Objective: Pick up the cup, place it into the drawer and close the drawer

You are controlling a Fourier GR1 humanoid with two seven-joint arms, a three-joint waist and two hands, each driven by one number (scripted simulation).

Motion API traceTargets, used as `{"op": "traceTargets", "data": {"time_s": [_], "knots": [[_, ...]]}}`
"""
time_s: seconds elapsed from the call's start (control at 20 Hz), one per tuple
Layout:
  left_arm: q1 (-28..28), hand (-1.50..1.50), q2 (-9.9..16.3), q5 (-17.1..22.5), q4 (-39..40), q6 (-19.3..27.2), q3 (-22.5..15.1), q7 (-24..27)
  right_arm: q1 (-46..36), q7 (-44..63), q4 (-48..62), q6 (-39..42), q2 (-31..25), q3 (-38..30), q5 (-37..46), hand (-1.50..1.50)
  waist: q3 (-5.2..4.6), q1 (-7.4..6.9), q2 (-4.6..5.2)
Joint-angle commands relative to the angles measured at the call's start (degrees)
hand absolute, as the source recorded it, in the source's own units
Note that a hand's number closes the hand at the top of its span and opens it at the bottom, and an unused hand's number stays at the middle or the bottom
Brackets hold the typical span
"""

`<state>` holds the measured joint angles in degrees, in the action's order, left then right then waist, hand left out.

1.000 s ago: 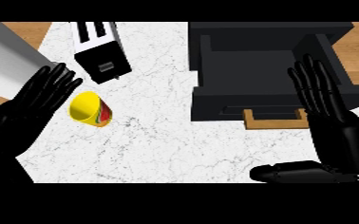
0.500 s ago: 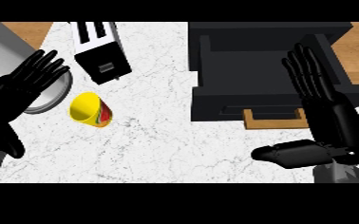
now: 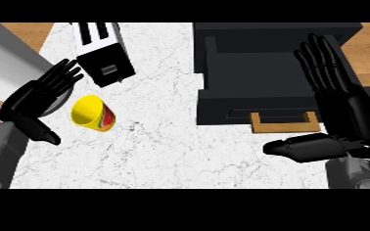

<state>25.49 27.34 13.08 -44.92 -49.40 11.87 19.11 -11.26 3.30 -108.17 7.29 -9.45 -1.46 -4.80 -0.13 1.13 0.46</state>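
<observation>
A yellow cup [image 3: 92,114] with a red and green side stands upright on the white marble counter [image 3: 166,142], its mouth facing up. My left hand [image 3: 37,100] is open just left of the cup, palm toward it, fingers spread, not touching. The black drawer [image 3: 271,76] stands pulled open at the upper right, with a tan handle [image 3: 284,124] on its front. Over the drawer's right side my right hand [image 3: 339,103] is open, fingers straight and pointing away, thumb stretched left below the handle.
A black and white toaster [image 3: 104,54] stands behind the cup at the upper left. A grey surface [image 3: 18,61] lies at the left edge, partly under my left hand. Wood floor [image 3: 29,33] shows past the counter's corners.
My left hand has moved rightward, toward the cup. My right hand has shifted slightly up and right over the drawer. The cup has not moved.
</observation>
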Motion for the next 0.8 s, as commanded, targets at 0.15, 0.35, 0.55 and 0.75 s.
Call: {"op": "traceTargets", "data": {"time_s": [0.15,0.35,0.55,0.75], "knots": [[1.71,-1.50,0.07,-11.31,11.42,-0.44,-3.53,17.05,-2.58,4.35,-1.46,1.80,-2.24,-3.12,-3.76,-1.50,-0.02,0.19,-0.05],[2.75,-1.50,0.25,-13.77,17.75,2.06,-4.48,22.80,-3.11,1.97,0.41,1.10,-1.56,-2.53,-2.04,-1.50,-0.18,1.11,0.44],[2.10,-1.50,-0.75,-16.70,21.03,6.51,-6.45,27.90,-6.71,3.29,0.93,-0.31,-0.38,-1.64,-1.67,-1.50,-0.26,1.05,0.62],[2.78,-1.50,-0.50,-17.17,23.05,4.92,-7.63,30.44,-6.19,1.66,3.68,0.94,-1.51,-3.34,-2.28,-1.50,-0.26,0.95,0.80]]}}
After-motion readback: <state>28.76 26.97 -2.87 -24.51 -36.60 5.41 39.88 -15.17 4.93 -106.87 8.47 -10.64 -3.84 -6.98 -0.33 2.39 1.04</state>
